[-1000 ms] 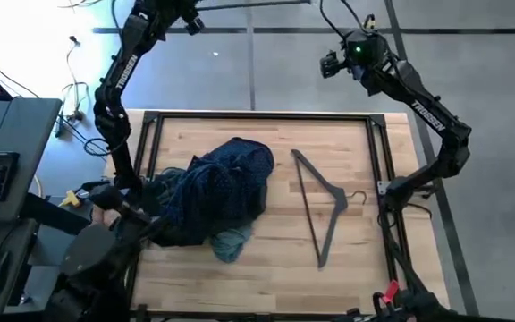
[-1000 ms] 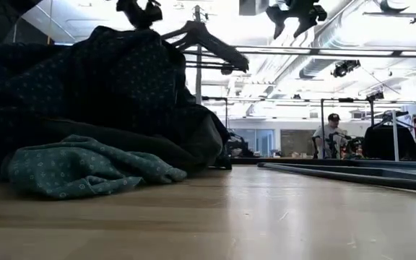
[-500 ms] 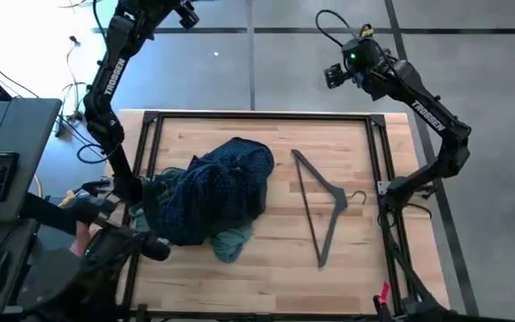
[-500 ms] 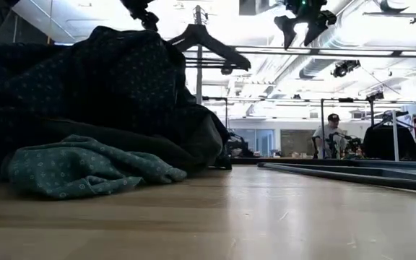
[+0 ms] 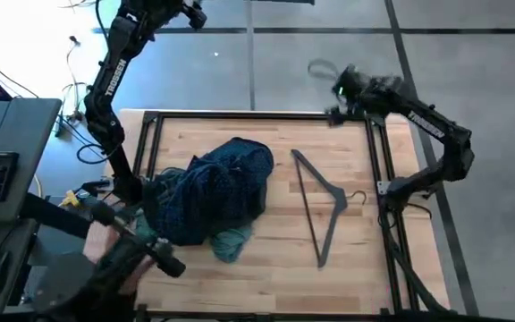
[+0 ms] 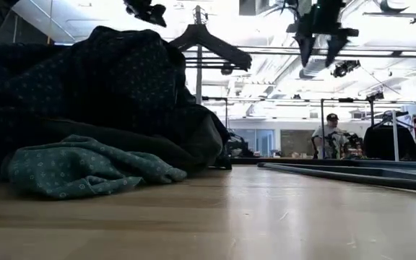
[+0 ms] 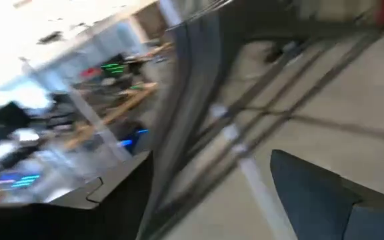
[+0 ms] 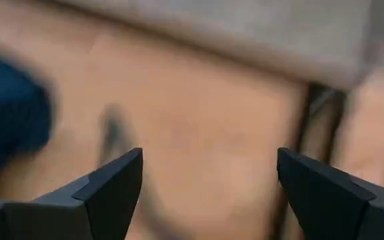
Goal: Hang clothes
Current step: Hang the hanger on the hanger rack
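A light wooden counter (image 5: 275, 259) with a dark metal frame along its edges carries everything. On its left half lies a heap of clothes (image 5: 213, 192): a navy dotted shirt (image 5: 231, 179) on top, a black piece (image 5: 164, 210) beneath at the left, a teal shirt (image 5: 231, 241) poking out at the near edge. Well apart on the right half, a thin grey hanger (image 5: 322, 210) lies flat on the wood

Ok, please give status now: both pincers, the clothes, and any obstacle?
Right pincer open, empty, above table's far right edge. Left pincer off table, far left. Clothes heaped, unhung. Hanger flat beside them.
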### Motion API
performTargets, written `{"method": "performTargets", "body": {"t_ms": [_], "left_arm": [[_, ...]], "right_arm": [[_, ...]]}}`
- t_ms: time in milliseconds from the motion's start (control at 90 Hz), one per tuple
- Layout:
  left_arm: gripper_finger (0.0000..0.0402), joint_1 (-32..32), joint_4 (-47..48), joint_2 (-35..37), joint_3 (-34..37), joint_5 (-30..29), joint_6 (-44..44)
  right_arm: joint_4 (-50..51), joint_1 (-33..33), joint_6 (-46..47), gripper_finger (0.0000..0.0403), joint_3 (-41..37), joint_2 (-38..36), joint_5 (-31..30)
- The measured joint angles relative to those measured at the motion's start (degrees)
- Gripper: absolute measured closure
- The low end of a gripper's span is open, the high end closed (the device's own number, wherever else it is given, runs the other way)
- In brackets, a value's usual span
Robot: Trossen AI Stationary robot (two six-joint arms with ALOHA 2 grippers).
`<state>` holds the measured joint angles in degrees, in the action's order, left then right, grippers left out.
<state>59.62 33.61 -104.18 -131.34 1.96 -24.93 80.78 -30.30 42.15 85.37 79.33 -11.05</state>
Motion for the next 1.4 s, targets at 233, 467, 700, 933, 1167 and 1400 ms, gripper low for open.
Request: {"method": "performTargets", "body": {"t_ms": [233,467,700,933,1167,1400], "left_arm": [[0.0124,-2.87,-0.48,-0.04,3.35,7.23,3.18],[0.0124,-4.90,-1.18,-0.11,6.07,7.40,1.27],[0.0124,-5.27,-2.45,-0.11,6.07,7.40,1.27],[0.0124,-5.23,-3.96,-0.09,6.09,7.27,1.29],[0.0124,-5.25,-3.95,-0.09,6.09,7.36,1.26],[0.0124,-5.33,-4.45,-0.09,6.09,7.36,1.30]], "right_arm": [[-4.49,17.57,28.33,0.0091,-22.21,-2.61,15.65],[-22.81,31.13,55.71,0.0091,-39.86,-2.50,18.24],[-39.34,37.41,72.66,0.0106,-53.61,-2.51,18.32],[-39.23,35.85,68.88,0.0198,-54.29,-1.06,15.87],[-39.67,30.41,59.18,0.0278,-52.78,-0.09,8.53],[-41.06,23.43,44.42,0.0315,-50.64,3.52,2.84]]}}
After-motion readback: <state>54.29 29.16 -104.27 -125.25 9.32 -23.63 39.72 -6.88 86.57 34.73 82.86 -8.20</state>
